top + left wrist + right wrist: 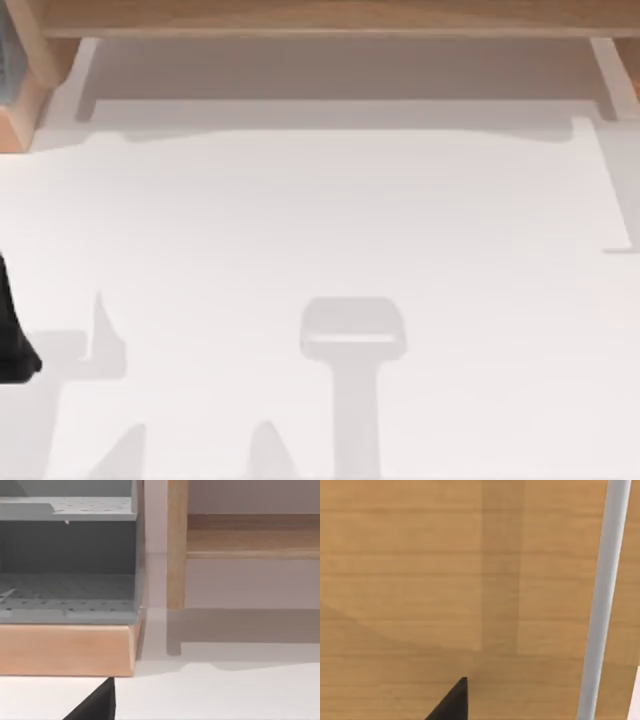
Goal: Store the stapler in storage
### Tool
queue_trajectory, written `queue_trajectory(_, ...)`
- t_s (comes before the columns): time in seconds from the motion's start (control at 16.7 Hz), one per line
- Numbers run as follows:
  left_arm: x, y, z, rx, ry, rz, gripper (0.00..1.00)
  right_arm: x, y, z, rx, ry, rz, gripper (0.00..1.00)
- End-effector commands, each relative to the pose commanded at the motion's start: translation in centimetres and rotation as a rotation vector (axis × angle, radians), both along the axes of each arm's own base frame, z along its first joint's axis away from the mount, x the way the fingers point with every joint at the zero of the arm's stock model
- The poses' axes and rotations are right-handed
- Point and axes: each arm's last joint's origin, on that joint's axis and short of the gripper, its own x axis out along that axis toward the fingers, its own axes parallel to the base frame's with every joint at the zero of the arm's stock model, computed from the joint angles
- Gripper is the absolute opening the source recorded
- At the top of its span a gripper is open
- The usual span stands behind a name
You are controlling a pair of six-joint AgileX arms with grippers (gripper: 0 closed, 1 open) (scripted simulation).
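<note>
Your white worktop (pixel 330 220) spreads bare below a wooden shelf (pixel 330 18) running along its far edge. At the far left corner a grey perforated storage rack (pixel 67 587) sits on a wooden base (pixel 65 650). The left arm (pixel 12 335) is a dark shape at the left edge; you cannot tell how either hand stands. I cannot place the stapler. By my judgement you are searching, so the next move calls for finding it first.
</note>
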Motion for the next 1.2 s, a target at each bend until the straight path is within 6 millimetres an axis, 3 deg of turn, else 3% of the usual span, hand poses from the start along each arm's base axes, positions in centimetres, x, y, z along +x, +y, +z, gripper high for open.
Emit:
queue_trajectory(0.48, 0.0, 0.0, 0.0, 0.000, 0.000, 0.000, 1.00, 0.0, 0.0, 0.0, 0.000, 0.000, 0.000, 0.02)
queue_trajectory(1.02, 0.0, 0.0, 0.0, 0.000, 0.000, 0.000, 1.00, -0.1, 0.0, -0.1, 0.005, 0.004, -0.002, 0.00)
queue_trajectory(1.2, 0.0, 0.0, 0.0, 0.000, 0.000, 0.000, 1.00, 1.0, -0.1, -0.1, 0.002, 0.001, 0.002, 0.00)
